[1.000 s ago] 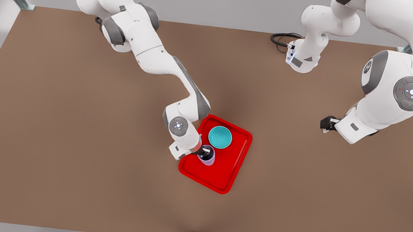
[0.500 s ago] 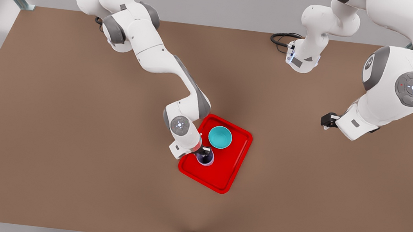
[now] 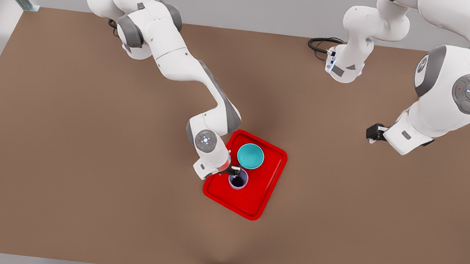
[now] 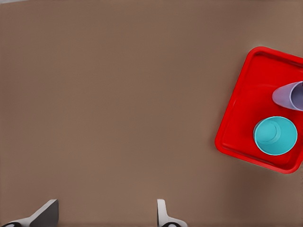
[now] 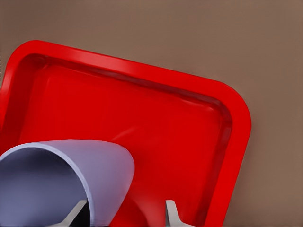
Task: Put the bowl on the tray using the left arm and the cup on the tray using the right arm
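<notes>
— Where is the tray?
— The tray point(image 3: 263, 197) lies on the table point(image 3: 80, 153) about midway between the side edges, a little nearer the edge away from the arm bases, and turned askew to those edges.

— And the bowl?
— The bowl point(image 3: 250, 156) sits upright in the tray, at the end toward the bases, near the rim.

— The cup?
— The cup point(image 5: 104, 165) stands in the tray just beside the bowl, near the tray's middle.

— What is the right gripper doing?
— The right gripper point(image 3: 236, 173) hangs over the cup. One finger reaches inside the cup; the other finger point(image 5: 171, 213) stands outside, clear of the wall. The jaws are parted and grip nothing.

— And the left gripper?
— The left gripper point(image 3: 372, 132) waits above bare table toward the edge on the front view's right, well apart from the tray. Its fingers point(image 4: 46, 213) are spread wide, with nothing between them.
</notes>
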